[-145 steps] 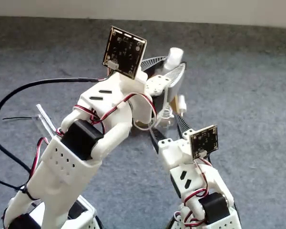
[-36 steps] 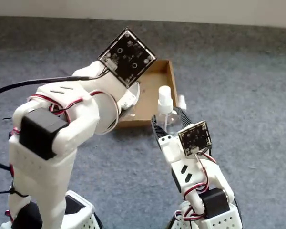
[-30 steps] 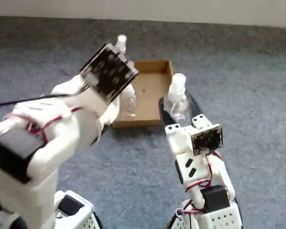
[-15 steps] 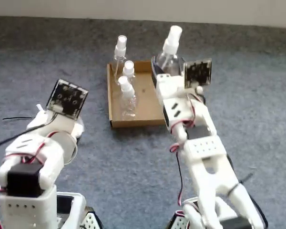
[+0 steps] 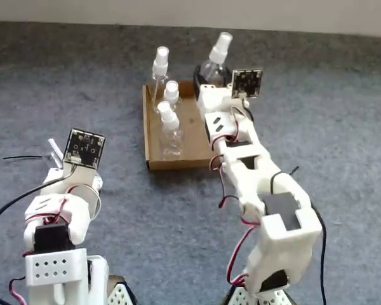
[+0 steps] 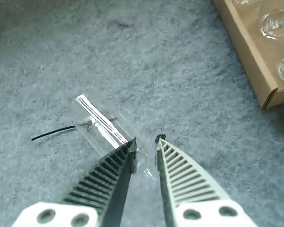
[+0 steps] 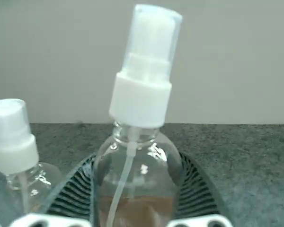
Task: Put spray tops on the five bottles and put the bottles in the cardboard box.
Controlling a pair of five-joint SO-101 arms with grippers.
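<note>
Boxing step: capped bottle (image 7: pixel 138 179) clamped in the right hand (image 5: pixel 209 76), over the far right corner of the cardboard box (image 5: pixel 200 135), near three bottles (image 5: pixel 170 124) standing inside. Next, probably: lower upright, release without knocking neighbours. Left hand (image 6: pixel 146 144) slightly parted, empty, low over the bench (image 5: pixel 343 140), near left.

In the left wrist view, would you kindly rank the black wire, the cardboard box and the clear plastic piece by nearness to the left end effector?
From the left end effector:
1. clear plastic piece: on the carpet, right at one fingertip.
2. black wire: just beyond the plastic.
3. cardboard box: off to the other side, farthest.
</note>
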